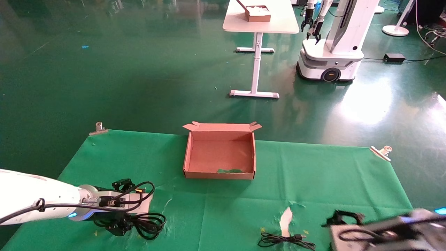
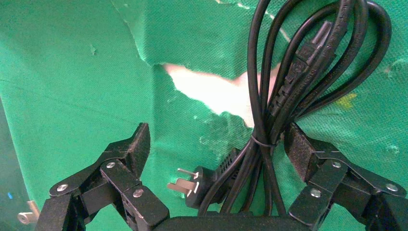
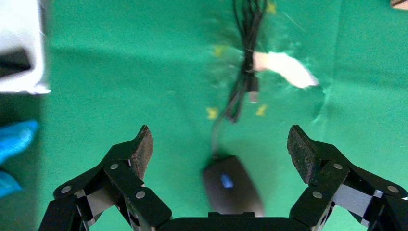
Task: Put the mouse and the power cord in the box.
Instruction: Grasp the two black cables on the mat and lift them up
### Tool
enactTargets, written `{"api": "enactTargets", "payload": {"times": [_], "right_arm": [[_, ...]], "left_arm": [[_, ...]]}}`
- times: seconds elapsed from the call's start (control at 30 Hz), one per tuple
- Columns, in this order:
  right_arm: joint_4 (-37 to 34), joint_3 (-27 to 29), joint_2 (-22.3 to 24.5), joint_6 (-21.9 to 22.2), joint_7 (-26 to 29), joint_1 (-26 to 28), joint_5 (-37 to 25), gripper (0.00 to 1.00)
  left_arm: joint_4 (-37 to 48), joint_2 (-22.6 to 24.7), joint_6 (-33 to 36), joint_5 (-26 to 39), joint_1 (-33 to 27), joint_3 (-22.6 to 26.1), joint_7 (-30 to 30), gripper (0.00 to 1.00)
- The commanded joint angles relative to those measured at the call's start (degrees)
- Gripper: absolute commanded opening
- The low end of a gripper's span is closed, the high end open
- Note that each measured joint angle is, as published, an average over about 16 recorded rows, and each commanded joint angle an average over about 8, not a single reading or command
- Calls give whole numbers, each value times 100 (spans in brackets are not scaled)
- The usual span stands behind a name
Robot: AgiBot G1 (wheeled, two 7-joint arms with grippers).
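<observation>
- Between the wide-open fingers of the left gripper (image 2: 216,144), the bundled power cord (image 2: 288,91) is seen on the green cloth (image 2: 72,72), not gripped.
- Under the spread, empty right gripper (image 3: 219,147), the mouse (image 3: 231,185) is lying.
- Farther ahead of both grippers, the box (image 1: 219,155) is placed.

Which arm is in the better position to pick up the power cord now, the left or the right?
The left. The left gripper is open with the bundled power cord between its fingers. The right gripper is open over the mouse at the table's other side.
</observation>
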Motion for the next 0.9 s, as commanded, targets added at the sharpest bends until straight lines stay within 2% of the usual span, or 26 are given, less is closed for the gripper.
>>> {"api": "enactTargets", "payload": {"times": [0.03, 0.33, 0.53, 0.57, 0.6, 0.67, 0.8, 0.83, 0.87, 0.9], "right_arm": [[-107, -158, -267, 41, -12, 127, -372, 100], [-1600, -562, -1469, 338, -517, 537, -994, 100], [-2318, -744, -1971, 478, -799, 688, -1233, 100], [-2404, -763, -2025, 496, -836, 701, -1258, 99], [-2468, -779, -2067, 510, -864, 711, -1278, 95], [-2578, -806, -2139, 532, -906, 727, -1313, 77], [-2732, -837, -2226, 554, -940, 749, -1356, 27], [-2750, -842, -2235, 557, -941, 752, -1362, 15], [-2769, -846, -2245, 559, -943, 756, -1368, 6], [-2788, -850, -2255, 562, -946, 761, -1373, 2]], "left_arm": [[6, 1, -1, -2, -2, 0, 5, 100], [13, 3, -3, -5, -4, 0, 11, 100], [15, 4, -3, -5, -4, 0, 12, 100], [15, 4, -3, -5, -4, 0, 12, 97], [15, 4, -3, -5, -4, 0, 12, 90], [16, 4, -4, -5, -4, -1, 12, 66], [20, 6, -7, -6, -4, -1, 13, 16], [20, 6, -8, -6, -4, -1, 13, 6], [21, 7, -9, -6, -4, -1, 13, 1], [22, 7, -10, -7, -3, -1, 13, 0]]}}
